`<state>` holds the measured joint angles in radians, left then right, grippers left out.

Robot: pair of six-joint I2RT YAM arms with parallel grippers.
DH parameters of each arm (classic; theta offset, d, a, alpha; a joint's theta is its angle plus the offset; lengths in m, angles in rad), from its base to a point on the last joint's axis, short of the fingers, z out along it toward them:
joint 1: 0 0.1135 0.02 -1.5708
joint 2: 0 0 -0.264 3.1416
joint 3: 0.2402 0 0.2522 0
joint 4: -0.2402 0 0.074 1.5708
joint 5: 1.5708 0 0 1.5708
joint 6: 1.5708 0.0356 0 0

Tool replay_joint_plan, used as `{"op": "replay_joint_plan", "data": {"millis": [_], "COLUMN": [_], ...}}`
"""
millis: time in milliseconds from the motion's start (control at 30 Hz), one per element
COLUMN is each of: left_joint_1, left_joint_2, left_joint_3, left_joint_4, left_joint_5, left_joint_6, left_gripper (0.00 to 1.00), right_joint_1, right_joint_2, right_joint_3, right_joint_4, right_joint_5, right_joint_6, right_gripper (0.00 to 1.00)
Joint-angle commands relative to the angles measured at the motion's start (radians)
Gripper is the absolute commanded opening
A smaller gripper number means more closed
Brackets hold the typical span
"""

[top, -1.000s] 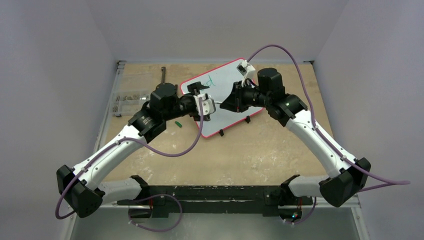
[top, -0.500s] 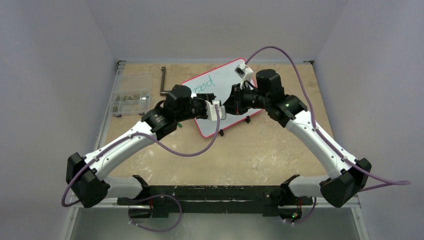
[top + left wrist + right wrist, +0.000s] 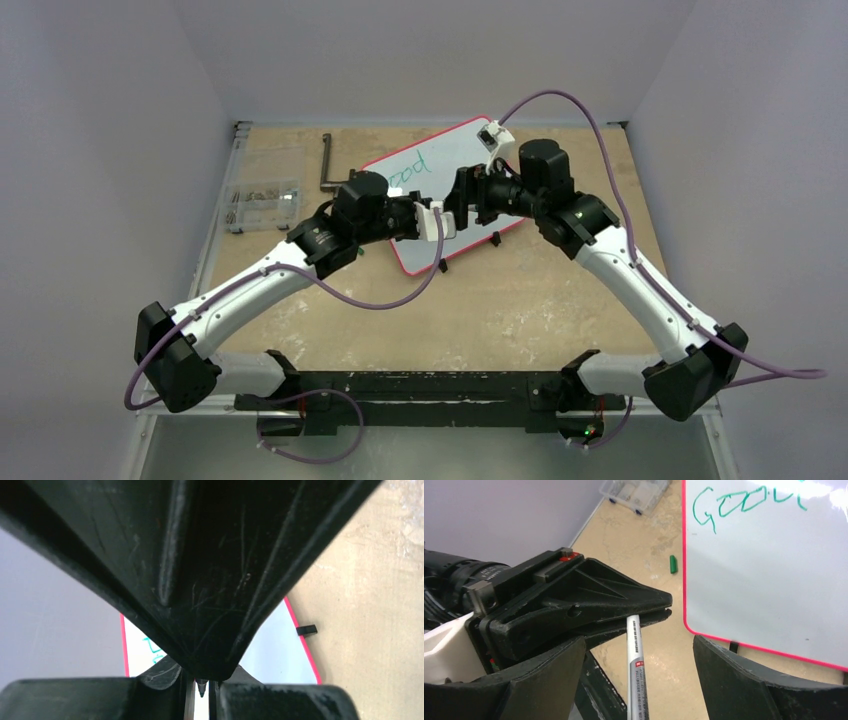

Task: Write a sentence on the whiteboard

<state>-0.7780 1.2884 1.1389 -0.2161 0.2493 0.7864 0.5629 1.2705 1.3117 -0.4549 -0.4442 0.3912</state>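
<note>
At the far left of the bench (image 3: 500, 300) sits a clear plastic box (image 3: 262, 203) of small parts, and just right of it lies a black L-shaped key (image 3: 326, 165). A small green cap (image 3: 672, 564) lies on the bare bench close beside the board's left edge.

The left arm reaches in from the near left corner. Its left hand (image 3: 665, 607) is pressed together on a silver-barrelled marker (image 3: 636, 670), pinching the barrel near one end. The left wrist view shows the marker's dark tip (image 3: 201, 687) in the narrow slit between the two fingers.

The whiteboard (image 3: 455, 160) lies flat on the far middle of the bench, turned at a slant, with its red frame all round and a black clip foot (image 3: 495, 240) at its near edge. The sentence (image 3: 729, 505) stands in green near the board's upper left: "Good" reads plainly.

The right arm comes in from the near right corner and meets the left over the board's near half. The right hand (image 3: 463, 200) is spread wide, one finger on each side of the marker's free end and neither touching it.
</note>
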Motion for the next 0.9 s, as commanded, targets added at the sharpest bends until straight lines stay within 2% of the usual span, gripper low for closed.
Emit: {"op": "replay_joint_plan", "data": {"millis": [0, 133, 200, 467, 633, 867], "left_joint_1": [-0.010, -0.009, -0.007, 0.000, 0.000, 0.000], "left_joint_2": [-0.028, -0.027, -0.023, 0.004, -0.004, 0.005], "left_joint_3": [0.014, 0.018, 0.026, 0.066, 0.061, 0.080], "left_joint_4": [0.104, 0.132, 0.138, 0.115, 0.123, 0.108], "left_joint_5": [0.015, 0.002, -0.012, -0.073, -0.057, -0.049], "left_joint_6": [-0.114, -0.179, -0.209, -0.264, -0.259, -0.245], "left_gripper": [0.00, 0.00, 0.00, 0.00, 0.00, 0.00], "right_joint_1": [0.012, 0.011, 0.012, 0.012, 0.012, 0.013], "right_joint_2": [-0.065, -0.081, -0.093, -0.103, -0.075, -0.046], "right_joint_3": [-0.023, -0.042, -0.057, -0.057, -0.043, -0.039], "right_joint_4": [0.161, 0.190, 0.211, 0.224, 0.232, 0.244], "right_joint_5": [0.031, 0.085, 0.115, 0.157, 0.136, 0.104], "right_joint_6": [0.068, 0.076, 0.090, 0.113, 0.111, 0.121], "right_gripper": [0.77, 0.58, 0.51, 0.52, 0.38, 0.32]}}
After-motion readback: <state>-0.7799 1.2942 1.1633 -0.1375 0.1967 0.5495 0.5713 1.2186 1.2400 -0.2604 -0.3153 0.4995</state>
